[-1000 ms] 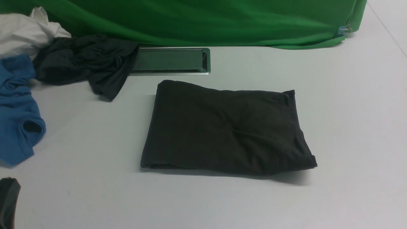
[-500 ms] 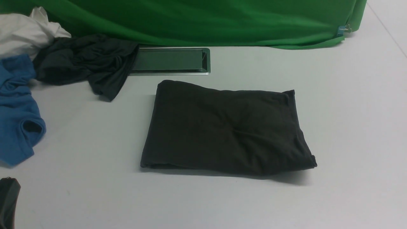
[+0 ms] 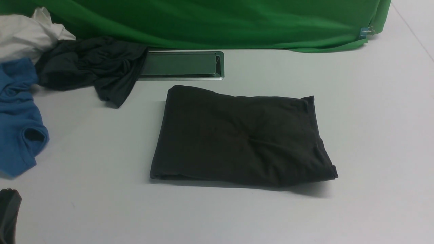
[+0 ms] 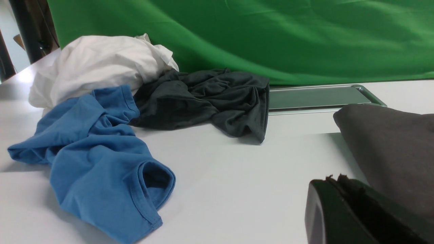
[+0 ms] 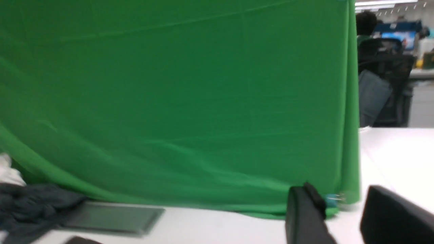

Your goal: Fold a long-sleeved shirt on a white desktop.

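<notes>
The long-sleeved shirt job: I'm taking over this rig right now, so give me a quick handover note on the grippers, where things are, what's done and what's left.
Left gripper: shut, empty, low at the near left of the white desktop.
Right gripper: jaws apart, nothing between them, raised and facing the green backdrop.
Long-sleeved shirt: folded into a compact rectangle mid-desktop, in front of the cable hatch.
Done: the folding looks complete; neither gripper touches the shirt.
Left: probably nothing beyond parking the arms. The blue, dark grey and white garments lie crumpled at far left.
</notes>
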Available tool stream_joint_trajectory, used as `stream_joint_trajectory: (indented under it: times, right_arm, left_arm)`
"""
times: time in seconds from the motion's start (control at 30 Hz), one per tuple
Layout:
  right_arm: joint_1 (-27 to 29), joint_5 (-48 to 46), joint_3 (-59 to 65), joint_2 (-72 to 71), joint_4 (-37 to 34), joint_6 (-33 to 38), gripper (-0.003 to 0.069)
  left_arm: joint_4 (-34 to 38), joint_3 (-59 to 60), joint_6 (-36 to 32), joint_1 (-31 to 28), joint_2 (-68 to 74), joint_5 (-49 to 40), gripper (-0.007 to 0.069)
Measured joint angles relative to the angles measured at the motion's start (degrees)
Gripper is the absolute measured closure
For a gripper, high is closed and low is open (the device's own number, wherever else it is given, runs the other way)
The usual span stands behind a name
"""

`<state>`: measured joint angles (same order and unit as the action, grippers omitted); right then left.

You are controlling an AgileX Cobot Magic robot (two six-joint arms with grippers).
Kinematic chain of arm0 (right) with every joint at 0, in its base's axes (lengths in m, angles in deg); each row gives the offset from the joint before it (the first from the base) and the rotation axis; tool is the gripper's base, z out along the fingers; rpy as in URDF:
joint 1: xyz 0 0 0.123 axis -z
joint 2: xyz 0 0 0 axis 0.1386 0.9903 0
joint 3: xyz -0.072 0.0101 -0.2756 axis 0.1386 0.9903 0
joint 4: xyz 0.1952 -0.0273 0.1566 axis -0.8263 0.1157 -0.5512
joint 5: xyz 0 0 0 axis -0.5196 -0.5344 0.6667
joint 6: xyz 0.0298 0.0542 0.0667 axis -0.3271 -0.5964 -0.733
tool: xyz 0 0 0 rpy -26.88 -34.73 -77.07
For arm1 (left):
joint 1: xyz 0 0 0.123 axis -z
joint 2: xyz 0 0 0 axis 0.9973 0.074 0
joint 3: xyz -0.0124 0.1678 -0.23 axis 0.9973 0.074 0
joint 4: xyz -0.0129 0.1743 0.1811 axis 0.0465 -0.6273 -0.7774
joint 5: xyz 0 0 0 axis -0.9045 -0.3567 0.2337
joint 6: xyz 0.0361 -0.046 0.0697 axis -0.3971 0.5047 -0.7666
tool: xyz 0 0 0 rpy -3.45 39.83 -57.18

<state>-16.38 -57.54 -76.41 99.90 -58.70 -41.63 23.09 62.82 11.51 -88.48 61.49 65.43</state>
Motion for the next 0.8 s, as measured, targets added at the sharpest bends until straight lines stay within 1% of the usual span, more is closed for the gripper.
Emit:
stream_joint_trajectory:
  times: [0.13, 0.27, 0.37, 0.43, 0.5, 0.57, 0.8]
  right_arm:
    - [2.06, 0.0, 3.03, -1.14, 0.0, -0.49, 0.042]
    - [5.53, -0.12, 12.42, -4.31, 0.0, -2.27, 0.042]
    - [6.23, -0.4, 18.66, -7.48, 0.0, -2.57, 0.042]
    - [6.23, -2.63, 21.45, -10.56, 0.0, -2.83, 0.0419]
    - [6.23, -8.1, 22.09, -14.01, -0.39, -3.8, 0.0419]
    - [6.23, -11.54, 22.37, -16.25, -0.68, -4.29, 0.0419]
    - [6.23, -12.63, 22.37, -16.89, -0.87, -4.59, 0.0419]
  left_arm:
    - [0.0, 0.0, 0.0, 0.0, 0.0, 0.0, 0.0603]
    - [0.0, 0.0, 0.0, 0.0, 0.0, 0.0, 0.0603]
    - [0.0, 0.0, 0.0, 0.0, 0.0, 0.0, 0.0603]
    - [0.0, 0.0, 0.0, 0.0, 0.0, 0.0, 0.0603]
    - [0.0, 0.0, 0.0, 0.0, 0.0, 0.0, 0.0603]
    - [0.0, 0.0, 0.0, 0.0, 0.0, 0.05, 0.0603]
    - [-0.19, 0.0, -0.12, 0.0, -0.06, 0.0, 0.0603]
